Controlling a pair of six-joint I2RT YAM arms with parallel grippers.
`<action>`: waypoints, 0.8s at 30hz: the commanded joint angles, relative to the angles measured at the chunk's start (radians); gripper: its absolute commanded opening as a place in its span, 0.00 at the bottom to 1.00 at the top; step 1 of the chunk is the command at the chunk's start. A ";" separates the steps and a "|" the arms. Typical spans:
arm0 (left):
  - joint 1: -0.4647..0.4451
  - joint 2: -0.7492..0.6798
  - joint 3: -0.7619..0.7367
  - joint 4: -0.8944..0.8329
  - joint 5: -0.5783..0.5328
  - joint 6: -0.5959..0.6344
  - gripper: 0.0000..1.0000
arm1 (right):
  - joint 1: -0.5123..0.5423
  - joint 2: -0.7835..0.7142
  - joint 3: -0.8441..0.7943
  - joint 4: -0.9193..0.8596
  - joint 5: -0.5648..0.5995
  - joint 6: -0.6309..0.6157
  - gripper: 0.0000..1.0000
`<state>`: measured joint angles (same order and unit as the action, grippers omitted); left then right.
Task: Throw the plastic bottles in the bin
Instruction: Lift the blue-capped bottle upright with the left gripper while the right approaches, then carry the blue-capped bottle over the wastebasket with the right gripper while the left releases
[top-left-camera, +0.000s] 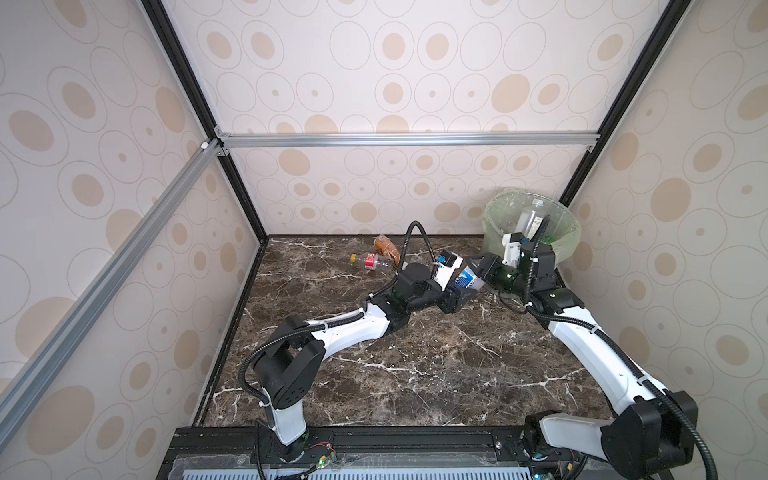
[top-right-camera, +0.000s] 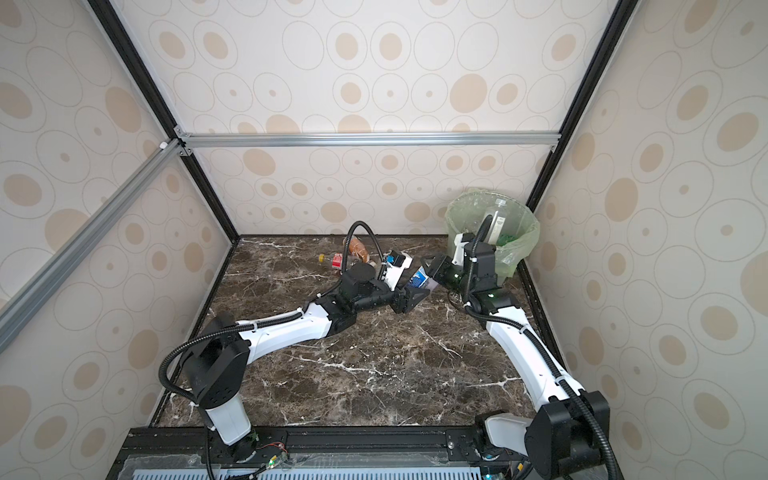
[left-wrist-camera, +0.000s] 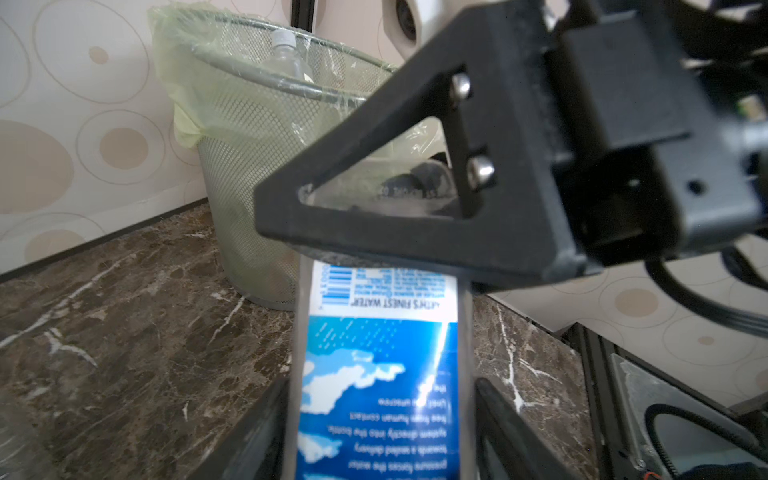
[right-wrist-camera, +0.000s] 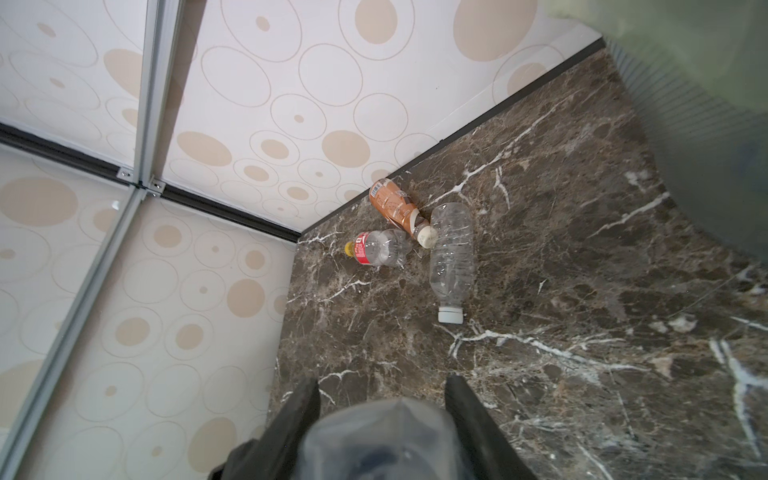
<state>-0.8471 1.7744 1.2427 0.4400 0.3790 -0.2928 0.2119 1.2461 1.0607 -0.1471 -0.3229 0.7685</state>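
Blue-labelled bottle (top-left-camera: 465, 277) bridges both grippers, held off the table (top-left-camera: 415, 374), near the bin (top-left-camera: 494, 228). Right gripper (right-wrist-camera: 382, 384) is clamped on its clear end. Left gripper (left-wrist-camera: 382, 384) flanks the labelled body, pressing or slack I cannot tell. Long axis runs gripper to gripper, barcode end toward the right one. Farther back three bottles lie flat: brown-labelled bottle (right-wrist-camera: 392, 203), red-labelled bottle (right-wrist-camera: 376, 248), clear bottle (right-wrist-camera: 452, 253), its white cap pointing away from the wall.

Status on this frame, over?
Right gripper shut on blue-label bottle, near bin. Left gripper flanks same bottle, grip unclear. Brown bottle, red-label bottle, clear bottle lie on table. Nothing seen blocking bin.
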 joint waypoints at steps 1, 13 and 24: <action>-0.007 -0.042 -0.004 0.037 -0.003 0.007 0.79 | 0.006 -0.012 0.054 -0.046 0.068 -0.040 0.42; -0.007 -0.126 0.011 -0.002 -0.060 0.082 0.99 | 0.004 0.055 0.520 -0.357 0.494 -0.451 0.41; -0.006 -0.117 0.170 -0.021 -0.049 0.149 0.99 | 0.004 0.198 0.970 -0.274 0.879 -0.844 0.41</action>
<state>-0.8482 1.6604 1.3323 0.4187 0.3237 -0.1989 0.2131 1.4292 1.9736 -0.4671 0.4206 0.0750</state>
